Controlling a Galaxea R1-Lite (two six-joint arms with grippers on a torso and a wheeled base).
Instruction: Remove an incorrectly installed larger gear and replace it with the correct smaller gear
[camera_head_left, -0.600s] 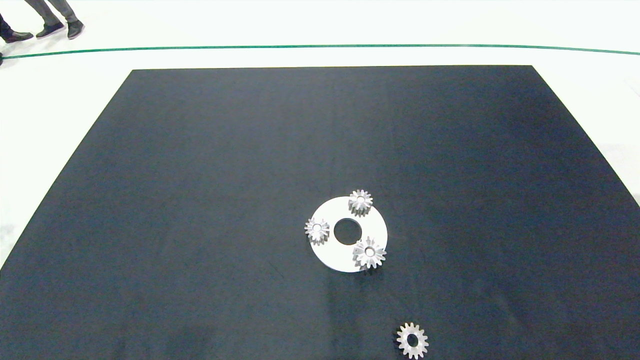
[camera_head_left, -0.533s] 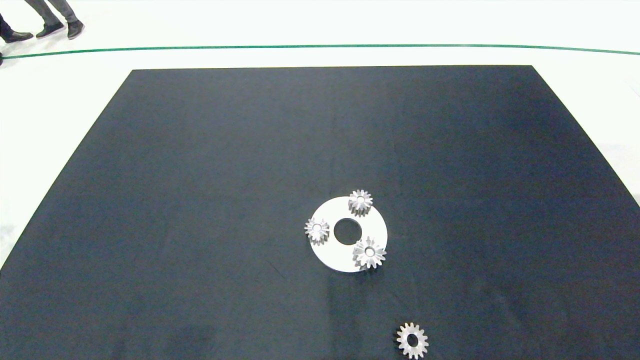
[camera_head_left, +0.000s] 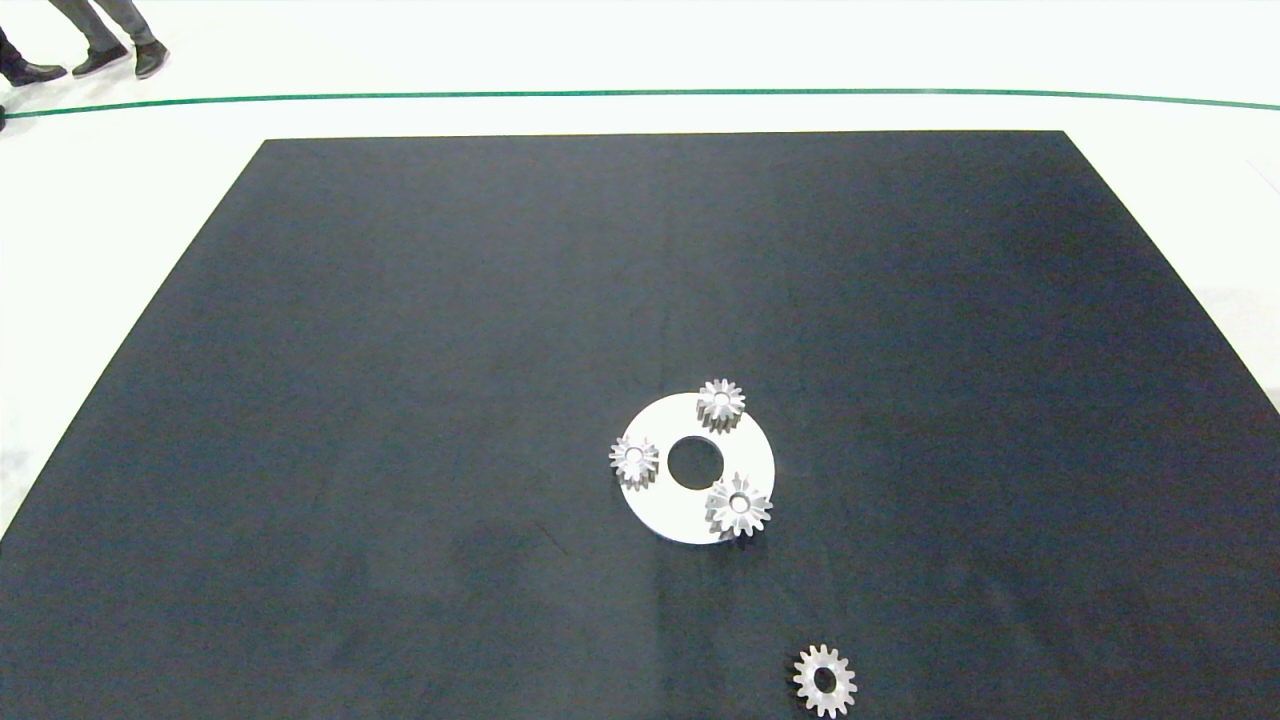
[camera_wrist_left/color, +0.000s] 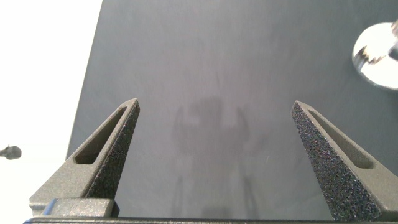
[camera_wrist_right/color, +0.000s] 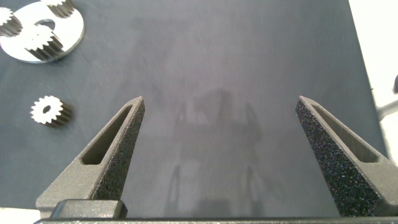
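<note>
A white disc (camera_head_left: 672, 512) lies on the black mat and carries three silver gears. The larger gear (camera_head_left: 739, 506), with long splayed teeth, sits on the disc's near right part. Two small gears stand at its far edge (camera_head_left: 720, 403) and left edge (camera_head_left: 634, 461). The smaller gear (camera_head_left: 825, 681) lies loose on the mat near the front edge. Neither arm shows in the head view. My left gripper (camera_wrist_left/color: 216, 104) hangs open over bare mat, with the disc (camera_wrist_left/color: 376, 59) off to one side. My right gripper (camera_wrist_right/color: 221, 99) is open too, apart from the smaller gear (camera_wrist_right/color: 50, 112) and the larger gear (camera_wrist_right/color: 43, 40).
The black mat (camera_head_left: 400, 350) covers the table top. A green line (camera_head_left: 640, 93) runs along the far side. A person's legs and shoes (camera_head_left: 105, 45) show at the far left corner, off the mat.
The gears and disc have not moved. A faint shadow has spread over the mat's near left part.
</note>
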